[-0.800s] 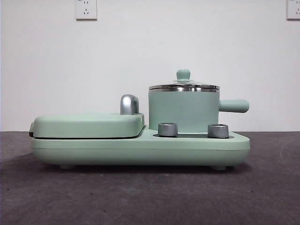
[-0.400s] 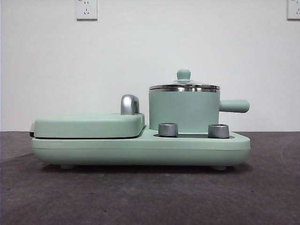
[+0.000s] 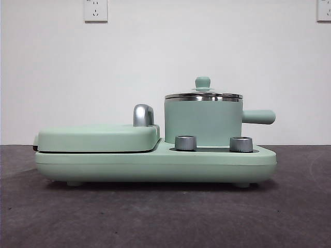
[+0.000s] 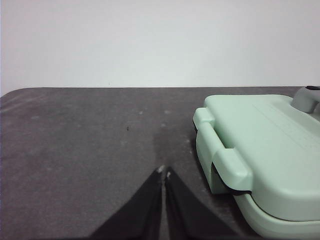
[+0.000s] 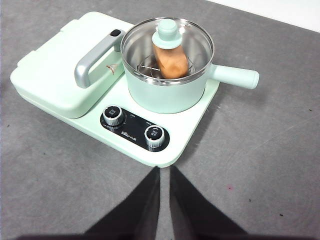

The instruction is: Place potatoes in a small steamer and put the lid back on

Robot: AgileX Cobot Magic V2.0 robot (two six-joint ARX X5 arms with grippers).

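My left end effector [image 4: 163, 172] is hovering over the bare table [image 4: 80, 145] just beside the left end of the cooker base [image 3: 155, 165], jaws pressed together and gripping nothing. One flat griddle cover [image 3: 98, 138] with one chrome handle [image 3: 143, 114] is sitting on the left half. Two knobs [image 5: 113, 115] are lining its front edge. One small steamer [image 3: 202, 122] is standing on the right half, one potato [image 5: 171, 61] lying inside under one lid [image 5: 168, 34]. My right end effector [image 5: 164, 171] is hanging near the base's front, jaws nearly together, empty.
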